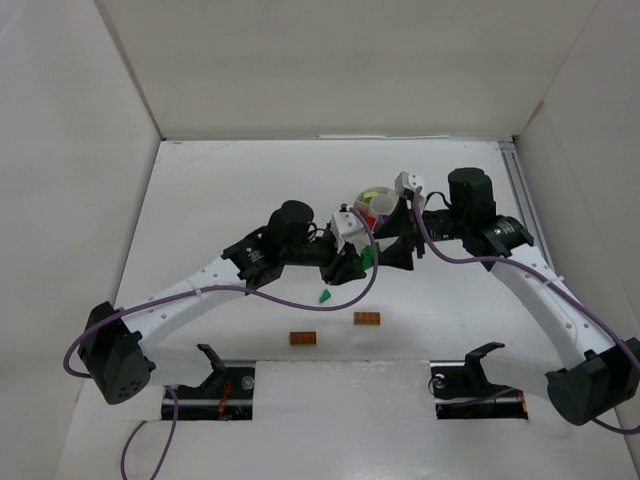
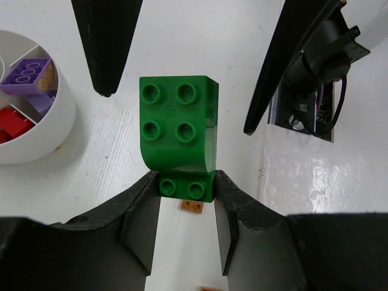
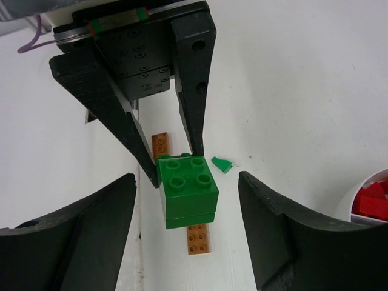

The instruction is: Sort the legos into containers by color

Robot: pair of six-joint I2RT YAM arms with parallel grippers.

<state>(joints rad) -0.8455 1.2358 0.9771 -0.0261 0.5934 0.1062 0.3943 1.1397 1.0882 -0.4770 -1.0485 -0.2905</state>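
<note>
Judged step: transfer or placement of the green brick (image 2: 179,124), which hangs above the table (image 2: 91,182) just beside the dish (image 2: 36,145) and is not yet over any compartment. The left tool (image 2: 185,182) pinches this brick by its narrow lower section only, with the pads pressed against both side faces. The larger studded block projects unsupported beyond the fingertips. The right tool (image 3: 187,177) is spread wide, with one finger on each side of the brick and a clear gap to it on both sides. It holds nothing. If a handover is intended, centre the right tool on the large block and close it squarely on the flat side faces. Release the left tool only after that grip is firm, because the short pinch could let the brick pivot. Keep the brick level and move it over the dish wall without striking it. The purple brick (image 2: 27,73) and red brick (image 2: 12,124) occupy separate compartments. An orange brick (image 3: 199,237) and a small green piece (image 3: 221,163) lie on the table below.
</note>
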